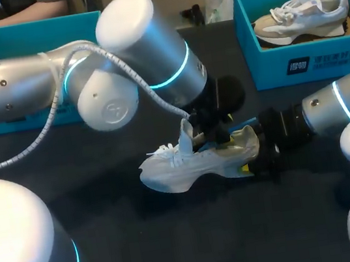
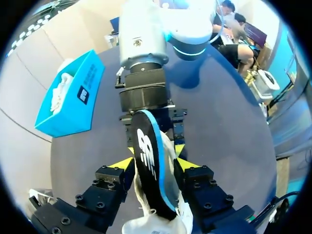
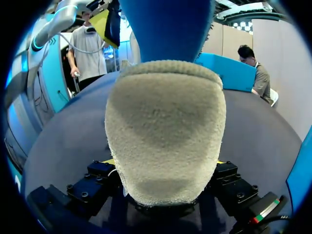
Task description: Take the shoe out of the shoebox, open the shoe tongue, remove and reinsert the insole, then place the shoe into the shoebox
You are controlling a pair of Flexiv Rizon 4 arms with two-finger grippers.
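Left wrist view: we are pinching the upright insole (image 2: 148, 156) in our left gripper (image 2: 153, 165), above the white shoe (image 1: 180, 168) on the table (image 1: 179, 249). The shoe's length is running ahead to our right gripper (image 3: 165, 163), which is clamping the heel (image 3: 165, 122).

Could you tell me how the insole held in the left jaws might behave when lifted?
The insole looks thin and curves in the left gripper, so it is probably floppy and light. Its foam-like blue edge suggests it would squash rather than slip.
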